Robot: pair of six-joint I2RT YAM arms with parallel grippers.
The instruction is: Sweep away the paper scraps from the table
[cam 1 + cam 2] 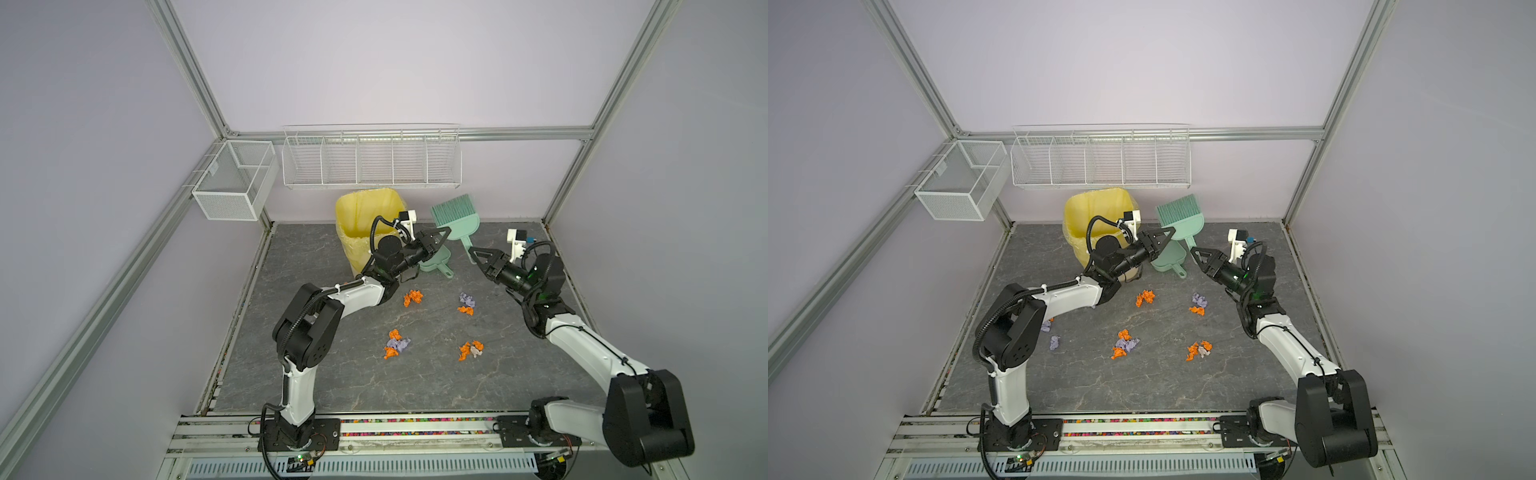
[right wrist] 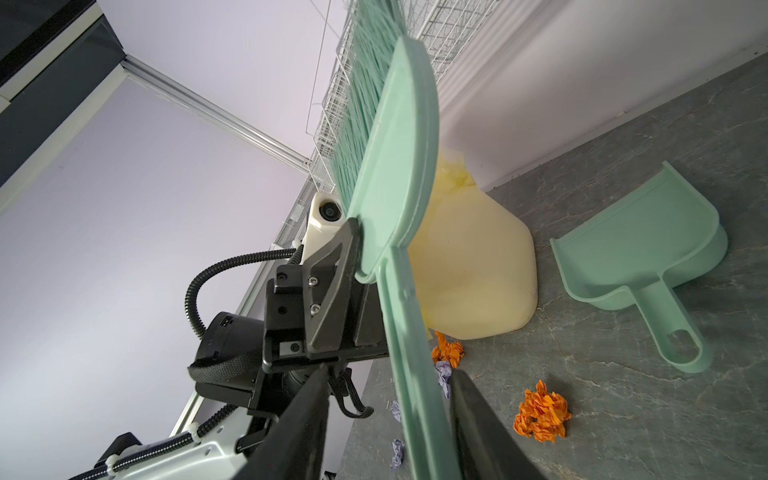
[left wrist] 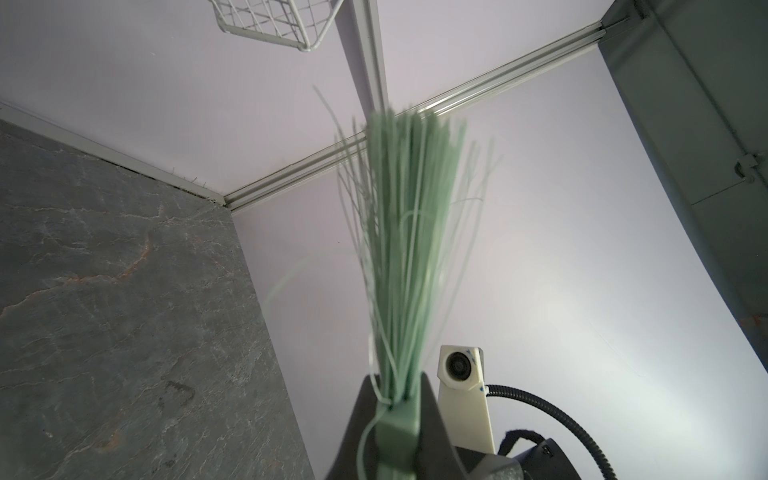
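Note:
Paper scraps lie in small orange and lilac heaps on the dark table (image 1: 332,374): one heap (image 1: 412,297), another (image 1: 466,303), and more (image 1: 396,344) nearer the front. A mint-green brush (image 1: 457,220) is held up off the table, bristles upward. My left gripper (image 1: 442,235) is shut on the brush head's lower corner, seen close up in the left wrist view (image 3: 399,386). My right gripper (image 1: 473,251) straddles the brush handle (image 2: 415,374); in the right wrist view its jaws (image 2: 390,374) are open, with a gap on one side of the handle.
A mint dustpan (image 1: 434,259) lies on the table below the brush. A yellow lined bin (image 1: 365,224) stands behind my left arm. A wire rack (image 1: 372,160) hangs on the back frame and a mesh basket (image 1: 232,178) on the left frame. A lilac scrap (image 1: 1054,343) lies by my left arm.

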